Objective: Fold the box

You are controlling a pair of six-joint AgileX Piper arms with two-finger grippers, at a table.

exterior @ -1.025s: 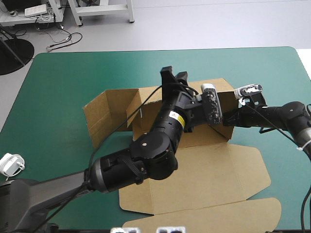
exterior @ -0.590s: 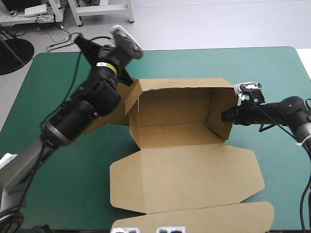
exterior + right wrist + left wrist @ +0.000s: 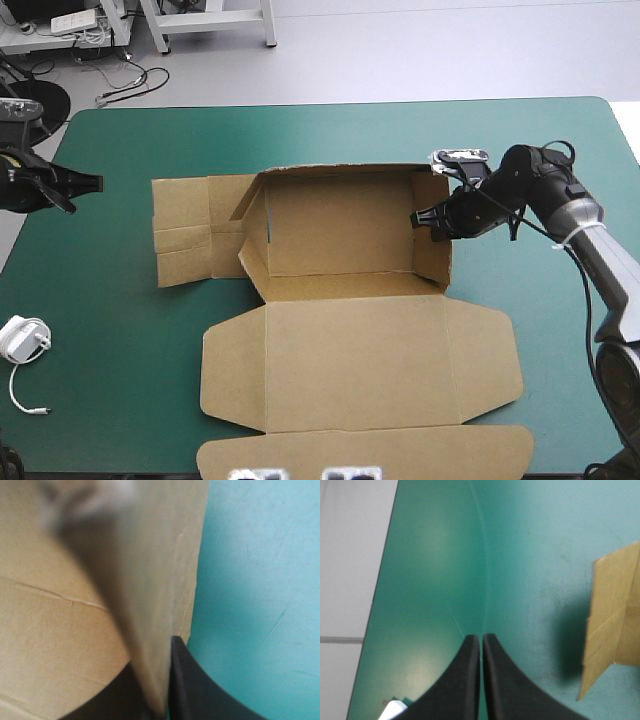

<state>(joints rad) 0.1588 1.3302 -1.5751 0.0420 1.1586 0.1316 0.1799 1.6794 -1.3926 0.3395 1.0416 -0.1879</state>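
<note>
Box point(image 3: 340, 300) of brown corrugated board, matte, scored with creases. Back wall and end walls raised into an open tray; lid panel and rounded tuck flap flat on the bench point(image 3: 560, 140); side flap raised off the bench, toward the left fingers point(image 3: 92, 183). Bench cover teal-green, smooth. Right fingers point(image 3: 422, 220) black, fin-shaped, pinching the top edge of the nearest upright end wall.

Only from above: full outline of the box; also the whole of a white plug point(image 3: 22, 340) with thin cord, off to the side of the left fingers, well apart.

Only from the right wrist: raw cut wall edge sandwiched between the two fingers point(image 3: 176, 647); faint crease across the inner face.

From the left wrist: fingers point(image 3: 478, 641) pressed together into one point, gripping nothing. Corner of the box point(image 3: 612, 625) ahead and to one side, well apart.
</note>
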